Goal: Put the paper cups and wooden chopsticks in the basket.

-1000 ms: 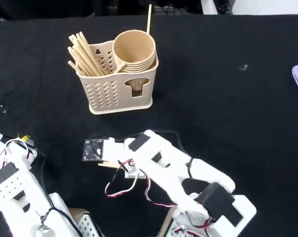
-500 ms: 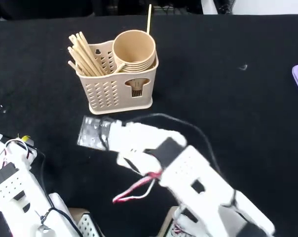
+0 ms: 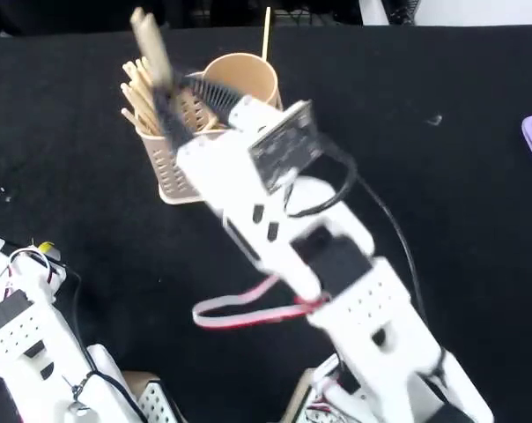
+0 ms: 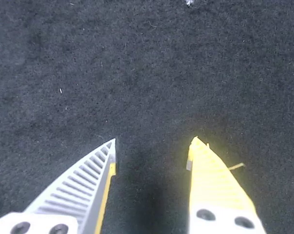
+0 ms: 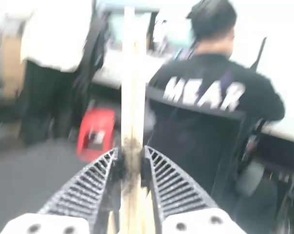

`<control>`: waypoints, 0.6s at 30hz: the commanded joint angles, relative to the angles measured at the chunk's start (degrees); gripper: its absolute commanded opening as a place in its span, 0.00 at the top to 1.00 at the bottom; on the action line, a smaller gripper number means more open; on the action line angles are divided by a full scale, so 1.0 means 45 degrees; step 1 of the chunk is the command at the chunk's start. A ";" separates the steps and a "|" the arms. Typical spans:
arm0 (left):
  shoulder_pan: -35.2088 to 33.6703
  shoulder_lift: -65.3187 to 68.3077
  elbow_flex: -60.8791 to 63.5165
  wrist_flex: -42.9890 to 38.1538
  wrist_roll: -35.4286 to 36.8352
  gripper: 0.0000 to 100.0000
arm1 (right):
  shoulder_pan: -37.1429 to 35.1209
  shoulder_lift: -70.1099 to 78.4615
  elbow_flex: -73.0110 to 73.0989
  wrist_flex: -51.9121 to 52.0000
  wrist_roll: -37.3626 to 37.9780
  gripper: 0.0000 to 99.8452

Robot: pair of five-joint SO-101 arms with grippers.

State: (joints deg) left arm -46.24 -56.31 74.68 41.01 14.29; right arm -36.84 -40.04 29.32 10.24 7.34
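No readable text, label or number on the table [image 3: 460,194].

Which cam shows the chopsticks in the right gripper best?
Right wrist view: the chopsticks sit close up, clamped in the jaws of the right gripper. The high view has them small, held up near the basket. The left wrist view faces black tabletop.

The beige perforated basket [image 3: 166,169] stands left of centre in the upper part of the high view, partly hidden. A stack of tan paper cups [image 3: 248,74] sits upright in its right compartment, and a bundle of wooden chopsticks [image 3: 137,95] leans out of the left one. Further pale chopsticks [image 3: 151,46], blurred, are clamped in the right gripper [image 5: 131,152] above that bundle, their free ends pointing toward the frame's top.
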 commanded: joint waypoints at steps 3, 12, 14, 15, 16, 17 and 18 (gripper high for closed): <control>0.0068 -0.0234 -0.0244 -0.0195 0.0059 0.76 | 0.0938 0.2374 -0.0947 -0.3751 -0.0254 0.99; 0.0068 -0.0234 -0.0244 -0.0195 0.0059 0.76 | 0.0957 0.4835 -0.1788 -0.3087 -0.0332 0.99; 0.0088 -0.0234 -0.0244 -0.0195 0.0059 0.76 | 0.0957 0.4757 -0.2100 -0.1778 -0.0332 0.95; 0.0088 -0.0234 -0.0244 -0.0195 0.0059 0.76 | 0.0977 0.4640 -0.2393 -0.0938 -0.0332 0.91; 0.0088 -0.0234 -0.0244 -0.0195 0.0059 0.76 | 0.0977 0.4503 -0.2784 -0.0039 -0.0332 0.87; 0.0088 -0.0234 -0.0244 -0.0195 0.0059 0.76 | 0.0977 0.4327 -0.3233 0.0899 -0.0332 0.83; 0.0088 -0.0234 -0.0244 -0.0195 0.0059 0.76 | 0.0977 0.4073 -0.3761 0.1875 -0.0332 0.81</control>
State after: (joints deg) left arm -46.24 -56.31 74.68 41.01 14.29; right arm -33.49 -18.07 20.09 8.04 6.20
